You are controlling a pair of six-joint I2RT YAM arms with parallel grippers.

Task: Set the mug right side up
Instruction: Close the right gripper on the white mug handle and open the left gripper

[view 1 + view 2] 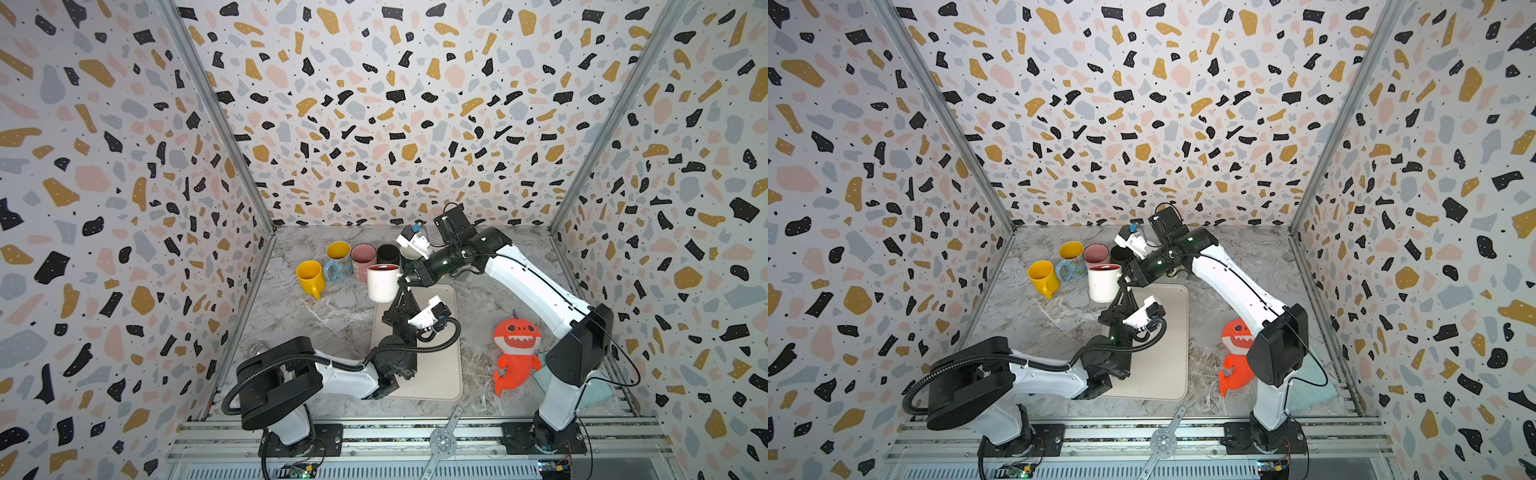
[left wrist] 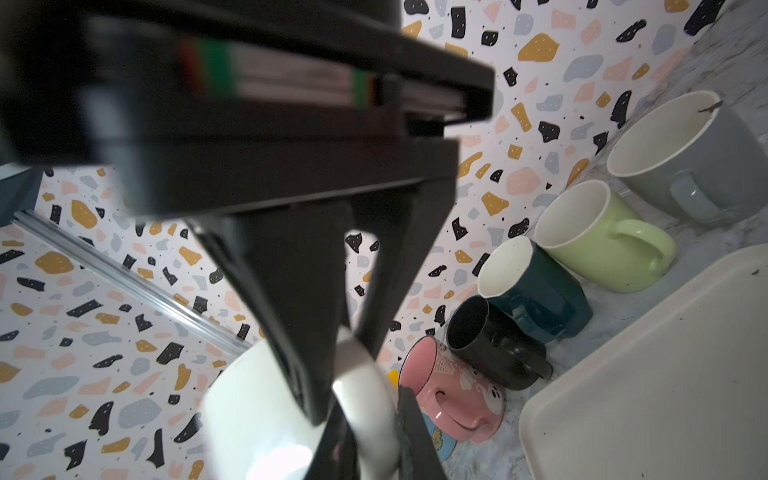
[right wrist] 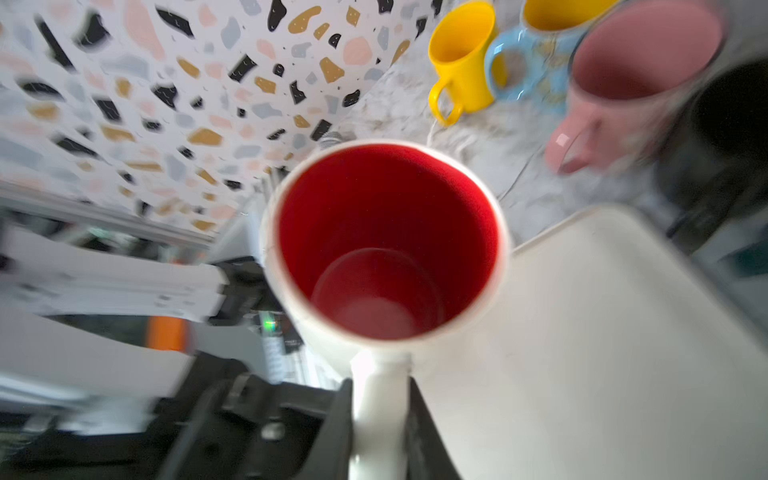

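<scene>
Mug (image 1: 383,282), white with red inside, empty, mouth up, at far left corner of tray (image 1: 440,374). Right claw (image 3: 378,390) and left claw (image 2: 332,399) both clamped on handle. Close behind on desk (image 1: 332,324): yellow mug (image 1: 309,276), blue mug (image 1: 337,257) with unreadable gold lettering, pink mug (image 1: 363,257), black mug (image 1: 388,253), mouths up. Red shark plush (image 1: 516,353) right of tray.

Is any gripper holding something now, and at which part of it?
Yes. The white mug with the red inside, by its handle: the left gripper and the right gripper are both shut on it.
</scene>
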